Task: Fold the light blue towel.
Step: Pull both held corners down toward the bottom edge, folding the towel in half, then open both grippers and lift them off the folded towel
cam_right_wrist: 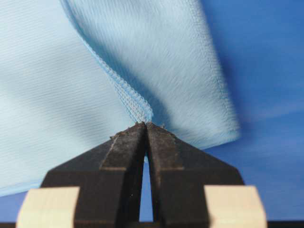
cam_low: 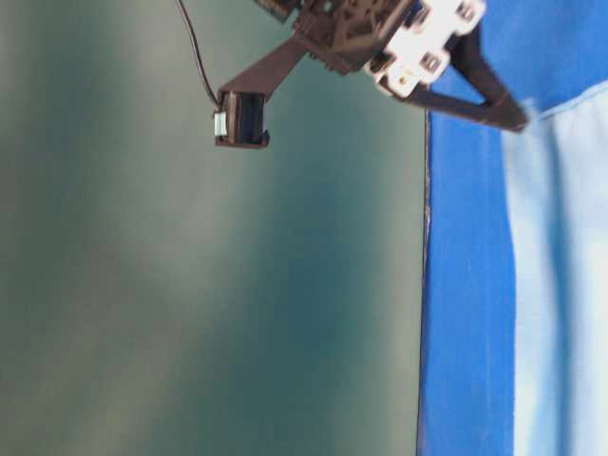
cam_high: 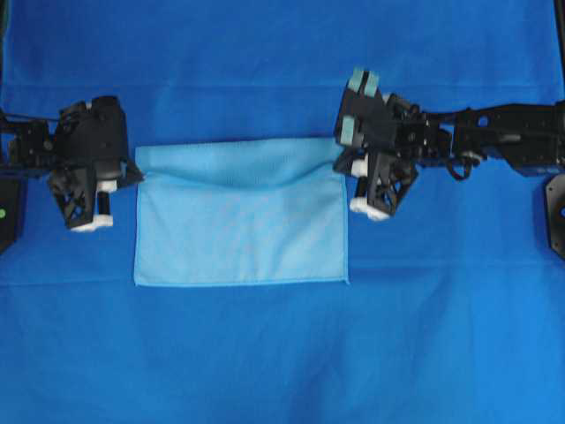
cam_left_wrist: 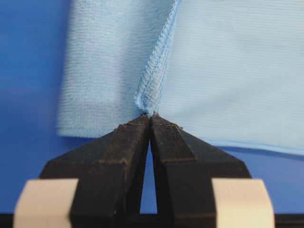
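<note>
The light blue towel (cam_high: 238,234) lies flat in the middle of the overhead view, with its upper layer doubled over the lower one. That layer's free edge sags in a shallow curve between the two arms. My left gripper (cam_high: 137,174) is shut on the layer's left corner, and the stitched hem (cam_left_wrist: 153,90) runs straight into the closed tips (cam_left_wrist: 151,117). My right gripper (cam_high: 343,168) is shut on the right corner, the hem (cam_right_wrist: 135,102) pinched at its tips (cam_right_wrist: 146,124). A strip of the lower layer (cam_high: 229,155) shows beyond the sagging edge.
A large royal-blue sheet (cam_high: 282,353) covers the whole table under the towel. Black arm mounts sit at the left edge (cam_high: 9,212) and the right edge (cam_high: 556,212). In the table-level view the sheet's edge (cam_low: 426,285) borders a dark green background.
</note>
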Available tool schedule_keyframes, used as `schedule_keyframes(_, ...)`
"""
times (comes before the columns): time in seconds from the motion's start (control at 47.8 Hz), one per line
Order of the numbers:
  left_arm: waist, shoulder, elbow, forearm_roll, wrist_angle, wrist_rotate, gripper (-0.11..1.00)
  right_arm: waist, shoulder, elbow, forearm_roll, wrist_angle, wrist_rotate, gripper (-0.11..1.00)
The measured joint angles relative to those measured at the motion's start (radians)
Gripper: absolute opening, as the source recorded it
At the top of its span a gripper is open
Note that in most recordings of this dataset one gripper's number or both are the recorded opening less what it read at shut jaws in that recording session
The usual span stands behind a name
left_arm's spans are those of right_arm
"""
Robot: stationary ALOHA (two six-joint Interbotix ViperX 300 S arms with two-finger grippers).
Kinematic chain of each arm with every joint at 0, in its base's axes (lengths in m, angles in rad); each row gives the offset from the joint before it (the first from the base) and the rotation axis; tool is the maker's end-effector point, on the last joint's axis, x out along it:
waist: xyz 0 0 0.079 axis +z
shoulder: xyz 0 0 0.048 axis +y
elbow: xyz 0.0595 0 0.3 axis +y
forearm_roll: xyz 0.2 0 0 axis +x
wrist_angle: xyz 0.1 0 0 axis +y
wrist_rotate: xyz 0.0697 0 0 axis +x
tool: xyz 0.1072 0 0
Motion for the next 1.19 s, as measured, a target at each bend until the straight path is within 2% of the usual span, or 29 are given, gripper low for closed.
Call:
schedule_keyframes(0.126, -0.101, -0.011, 0.009, 0.000, 0.003, -0.095, 0.01, 0.074, -0.002, 0.005, 0.000, 0.012, 0.069, 0.02)
schedule_keyframes(0.293, -0.241, -0.005, 0.008, 0.000, 0.002, -0.227, 0.01, 0.167, -0.002, 0.005, 0.000, 0.018, 0.124, 0.02)
schedule_keyframes(0.481, -0.347, 0.015, -0.005, 0.000, 0.000, -0.318, 0.01, 0.236, -0.002, 0.005, 0.000, 0.018, 0.160, 0.02)
schedule_keyframes(1.109, -0.371, 0.043, -0.023, 0.000, -0.058, -0.325, 0.01, 0.249, -0.002, 0.005, 0.000, 0.008, 0.172, 0.03)
schedule_keyframes(1.193, -0.371, 0.041, -0.021, 0.000, -0.078, -0.318, 0.02, 0.249, -0.002, 0.005, 0.000, 0.006, 0.172, 0.24)
